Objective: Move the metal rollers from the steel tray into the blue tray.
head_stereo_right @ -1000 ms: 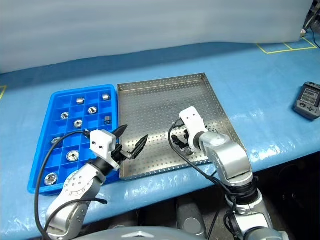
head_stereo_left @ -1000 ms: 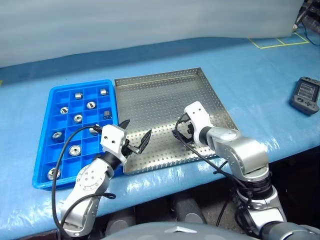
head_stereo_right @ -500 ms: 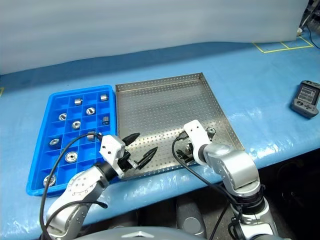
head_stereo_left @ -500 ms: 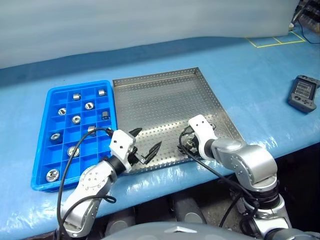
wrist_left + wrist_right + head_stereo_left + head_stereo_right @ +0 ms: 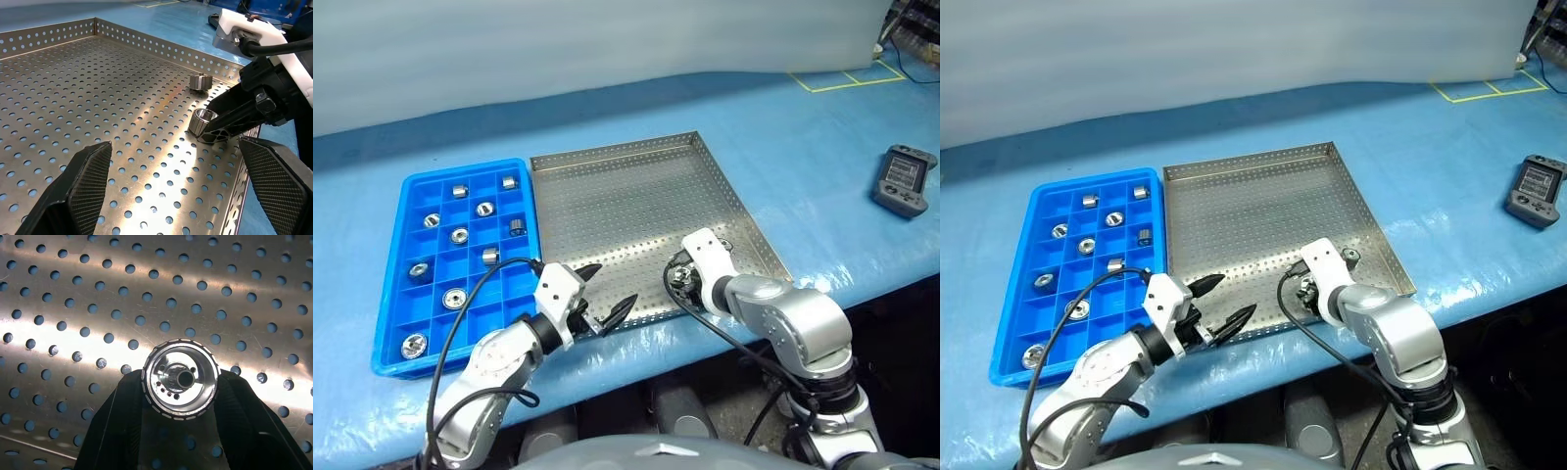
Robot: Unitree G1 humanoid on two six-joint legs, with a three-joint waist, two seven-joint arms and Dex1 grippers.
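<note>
1. No brand, label or readable writing on any item; the handheld device (image 5: 902, 180) at the table's far right has a screen, text too small to read.
2. Blue tray (image 5: 395, 329), left on the table (image 5: 803, 137): ten metal rollers (image 5: 459, 235) sit in separate compartments, mostly in its two right-hand columns; the left column has free cells. Its right wall lies just beside the steel tray's left rim.
3. Left gripper (image 5: 604, 298): jaws wide open, holding nothing, hovering over the steel tray's near-left corner at the near rim.
4. Steel tray (image 5: 617, 186), centre: the far and middle floor is bare perforated sheet.
5. Right gripper (image 5: 683, 283): jaws closed on one roller (image 5: 180, 378), near the tray's near-right corner.
6. Another roller (image 5: 200, 81) lies loose on the tray floor, just beside the right rim, apart from the held one.
7. Yellow tape lines (image 5: 847, 76) at the table's far right.
</note>
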